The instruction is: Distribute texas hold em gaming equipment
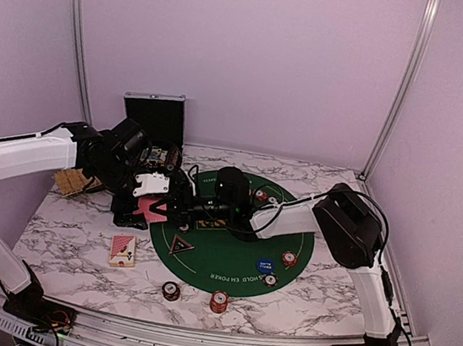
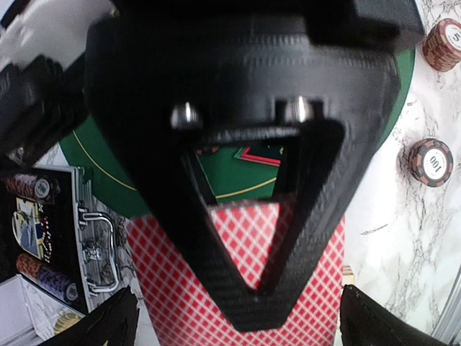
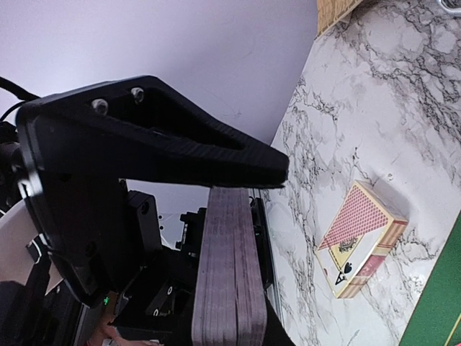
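A deck of red-backed cards (image 1: 152, 209) hangs above the marble by the green mat's left edge. My left gripper (image 1: 159, 201) is open around its sides; in the left wrist view (image 2: 238, 328) the deck (image 2: 173, 288) fills the gap between the fingers. My right gripper (image 1: 182, 209) reaches across the mat and is shut on the same deck (image 3: 227, 274), its upper finger (image 3: 216, 155) on the deck's end. On the mat lie a black triangular button (image 1: 181, 245), a blue button (image 1: 266, 265) and chips (image 1: 288, 259). No orange button shows.
A card box (image 1: 123, 250) lies on the marble (image 3: 360, 238). Two chip stacks (image 1: 171, 290) (image 1: 219, 301) stand near the front edge. The open silver case (image 1: 154, 116) with chips (image 2: 43, 252) sits at the back left. The round green mat (image 1: 237, 263) is at the centre.
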You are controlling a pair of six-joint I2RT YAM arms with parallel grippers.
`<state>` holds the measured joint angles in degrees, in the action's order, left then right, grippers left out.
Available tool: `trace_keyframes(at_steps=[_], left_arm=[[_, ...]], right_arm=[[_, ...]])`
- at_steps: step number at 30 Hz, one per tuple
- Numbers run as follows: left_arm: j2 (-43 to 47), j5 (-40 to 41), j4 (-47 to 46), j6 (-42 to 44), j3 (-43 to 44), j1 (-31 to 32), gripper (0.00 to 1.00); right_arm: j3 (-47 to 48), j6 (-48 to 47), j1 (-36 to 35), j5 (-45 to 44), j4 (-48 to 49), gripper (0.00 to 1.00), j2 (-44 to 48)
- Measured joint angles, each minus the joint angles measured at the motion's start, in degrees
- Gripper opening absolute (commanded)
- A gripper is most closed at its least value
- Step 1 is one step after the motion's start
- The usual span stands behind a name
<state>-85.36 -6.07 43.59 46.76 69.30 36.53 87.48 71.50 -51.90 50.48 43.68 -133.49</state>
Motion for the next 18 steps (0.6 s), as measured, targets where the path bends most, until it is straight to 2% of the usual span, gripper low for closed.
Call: trace_keyframes(at_steps=[5, 18], left_arm=[[-3.21, 1.66, 0.17, 1.70, 3.23, 1.33, 0.99], [-4.44, 4.15, 1.09, 5.29, 3.15, 2.12, 0.99]], right_arm=[[0.00, 0.02, -0.02, 0.00, -0.17, 0.00, 0.02], [-0.11, 1.84, 0.00, -0.26, -0.81, 0.00, 0.02]])
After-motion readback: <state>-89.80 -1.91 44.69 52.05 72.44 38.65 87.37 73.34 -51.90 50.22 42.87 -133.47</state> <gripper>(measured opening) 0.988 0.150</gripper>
